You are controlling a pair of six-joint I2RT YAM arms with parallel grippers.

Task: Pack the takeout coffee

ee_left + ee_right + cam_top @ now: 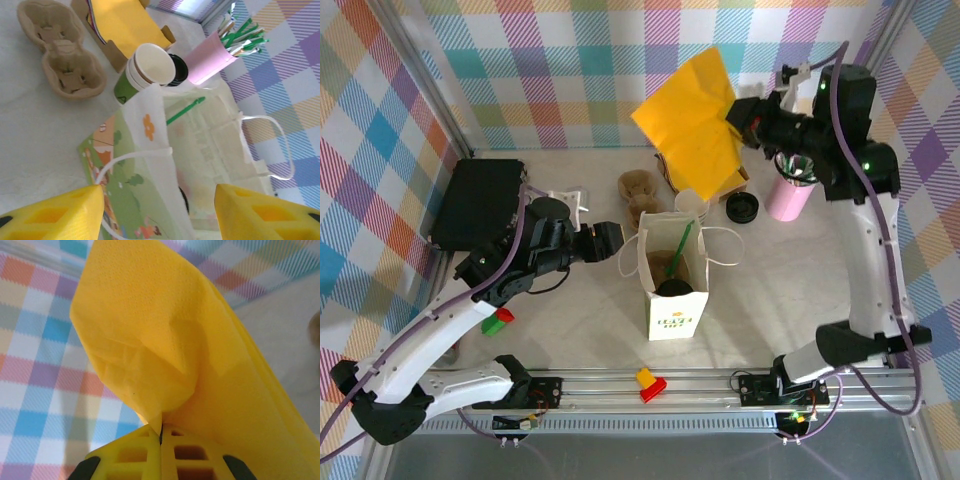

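Note:
A white printed paper bag [676, 310] stands open at mid-table. Inside it the takeout coffee [672, 287] shows its black lid, beside a green straw [683, 243]. Past the rim, in the bag's open mouth, the lid is a dark arc [184, 197]. My left gripper [613, 242] sits at the bag's left side, open. In the left wrist view the left gripper [160, 215] has its yellow fingers on either side of the bag's upper edge and handle, not pinching. High at the back, my right gripper [740, 118] is shut on a yellow napkin [692, 115]. The napkin [200, 340] hangs from the right gripper [161, 432].
Behind the bag are a brown cup carrier [640, 192], stacked cream-white cups [150, 67], a loose black lid [742, 207] and a pink cup of straws [790, 195]. A black box [480, 200] sits at the left. Small coloured blocks [650, 383] lie near the front rail.

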